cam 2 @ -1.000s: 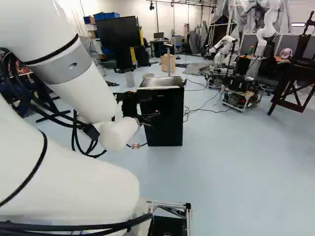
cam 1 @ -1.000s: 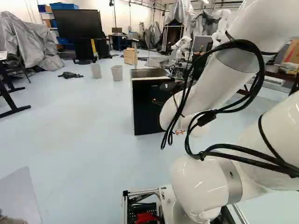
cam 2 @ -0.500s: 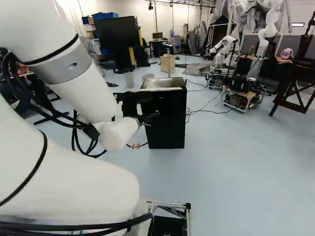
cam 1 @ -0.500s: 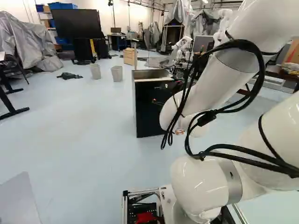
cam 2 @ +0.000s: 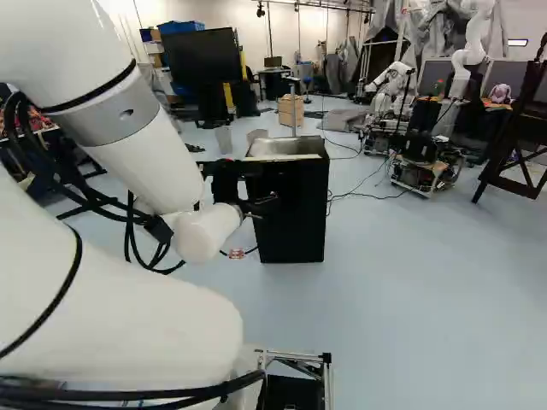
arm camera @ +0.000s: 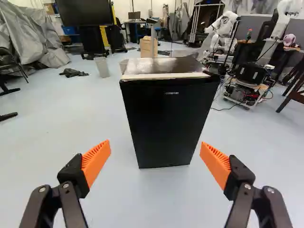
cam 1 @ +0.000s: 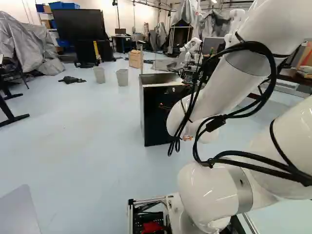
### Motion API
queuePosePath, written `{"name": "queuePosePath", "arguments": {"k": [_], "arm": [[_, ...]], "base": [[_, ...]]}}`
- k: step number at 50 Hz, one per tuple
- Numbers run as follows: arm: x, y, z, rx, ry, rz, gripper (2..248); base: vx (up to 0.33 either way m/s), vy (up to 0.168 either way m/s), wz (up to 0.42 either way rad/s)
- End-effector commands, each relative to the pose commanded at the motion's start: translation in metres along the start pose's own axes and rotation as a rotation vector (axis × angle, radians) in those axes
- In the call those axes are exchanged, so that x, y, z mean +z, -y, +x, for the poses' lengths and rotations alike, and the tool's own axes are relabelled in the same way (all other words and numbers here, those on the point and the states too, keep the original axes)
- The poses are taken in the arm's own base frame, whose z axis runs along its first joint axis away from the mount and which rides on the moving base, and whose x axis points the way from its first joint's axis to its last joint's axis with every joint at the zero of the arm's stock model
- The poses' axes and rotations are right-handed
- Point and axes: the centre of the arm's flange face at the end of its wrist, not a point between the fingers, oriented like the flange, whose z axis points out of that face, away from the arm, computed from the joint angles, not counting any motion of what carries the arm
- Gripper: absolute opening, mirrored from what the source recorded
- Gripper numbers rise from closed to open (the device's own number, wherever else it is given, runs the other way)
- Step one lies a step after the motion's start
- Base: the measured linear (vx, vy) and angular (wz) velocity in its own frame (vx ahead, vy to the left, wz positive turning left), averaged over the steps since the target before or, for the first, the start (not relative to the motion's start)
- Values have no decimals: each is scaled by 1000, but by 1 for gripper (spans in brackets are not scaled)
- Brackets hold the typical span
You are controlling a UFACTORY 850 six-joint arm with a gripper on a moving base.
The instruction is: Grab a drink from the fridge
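Fridge: ahead of your fingers, apart, centred on their gap.
Your fingers: 2, wide open and empty, orange pads facing each other.

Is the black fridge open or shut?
Shut. The fridge shows one flat black door on its front, with no gap and no shelves showing.

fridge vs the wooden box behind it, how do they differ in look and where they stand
The fridge has a smooth black front and a shiny top, while the wooden box is pale, bare wood. The fridge stands nearer, straight ahead of the open gripper; the wooden box is much farther back. The fridge shows its whole front in the wrist view, but the wooden box is partly hidden there. Both are boxy and stand on the floor.
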Motion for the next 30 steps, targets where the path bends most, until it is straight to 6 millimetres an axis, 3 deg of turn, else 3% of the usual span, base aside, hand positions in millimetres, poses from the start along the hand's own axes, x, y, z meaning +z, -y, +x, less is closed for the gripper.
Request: {"name": "queuePosePath", "arguments": {"k": [30], "arm": [[0,0,0,0,0,0,247]], "base": [[92,61,-23]]}}
